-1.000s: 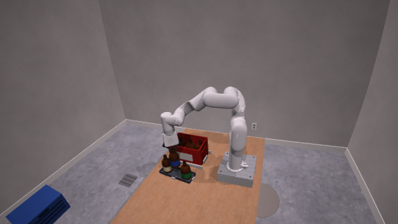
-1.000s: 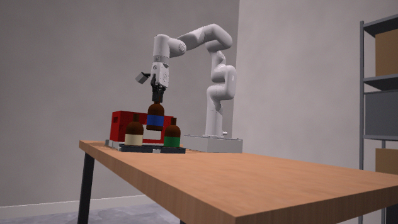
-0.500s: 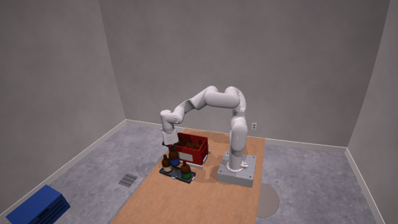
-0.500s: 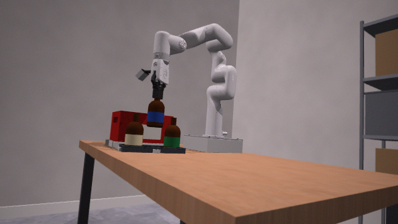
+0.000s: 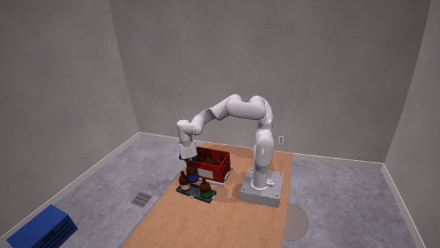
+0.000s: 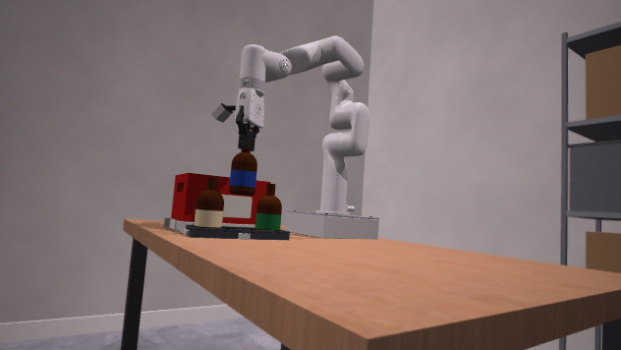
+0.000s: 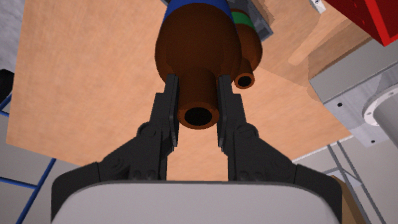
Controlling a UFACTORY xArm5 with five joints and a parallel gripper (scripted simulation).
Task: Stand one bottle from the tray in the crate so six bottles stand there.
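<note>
To your left in the top view, a blue box (image 5: 43, 228) with dark slots rests at the near left of the grey floor (image 5: 104, 171). You have a slatted floor grate (image 5: 141, 199) left of the table (image 5: 195, 223) (image 6: 344, 285) (image 7: 90, 60), and a white outlet (image 5: 280, 139) on the far wall. In the exterior view, note a grey shelf rack (image 6: 564, 147) at right, bearing brown boxes (image 6: 604, 81).
</note>
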